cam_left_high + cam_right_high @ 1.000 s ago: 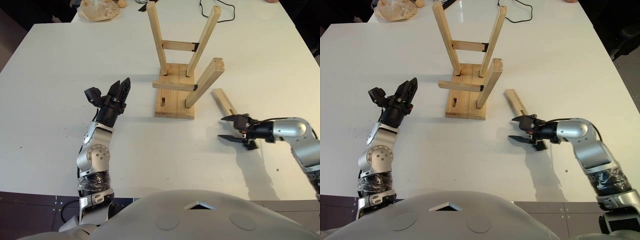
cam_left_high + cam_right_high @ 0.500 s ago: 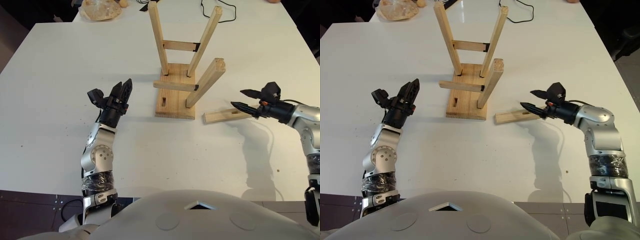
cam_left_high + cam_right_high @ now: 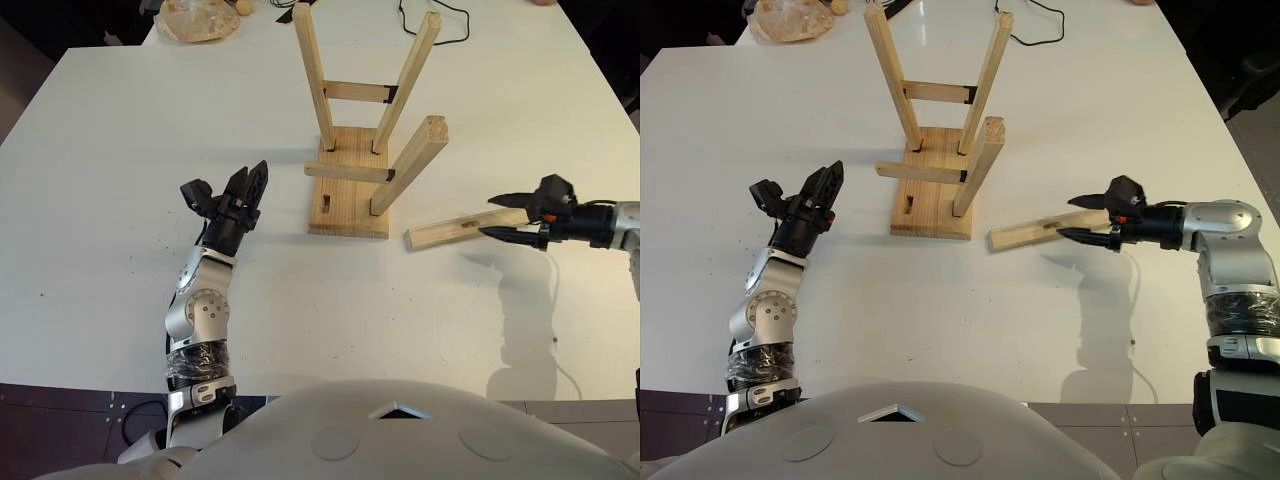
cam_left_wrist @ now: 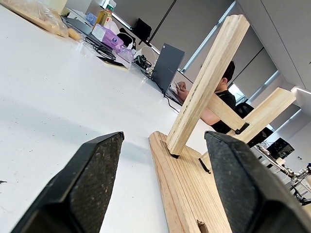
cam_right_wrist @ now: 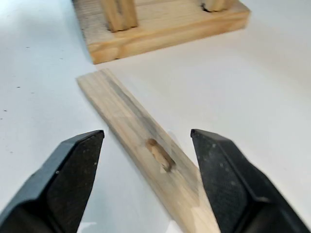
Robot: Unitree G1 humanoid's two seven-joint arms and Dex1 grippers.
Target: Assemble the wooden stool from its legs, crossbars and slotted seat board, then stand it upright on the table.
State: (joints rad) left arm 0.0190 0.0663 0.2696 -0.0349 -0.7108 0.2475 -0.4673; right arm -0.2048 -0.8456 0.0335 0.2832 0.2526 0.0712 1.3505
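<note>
Head view: the seat board [image 3: 350, 207] lies flat, three legs [image 3: 312, 80] standing in it, a loose leg [image 3: 452, 229] just right of it. Left wrist view: the left gripper [image 4: 165, 143] is open near the board. Right wrist view: the right gripper [image 5: 146, 136] is open above the loose leg, perhaps not touching
</note>
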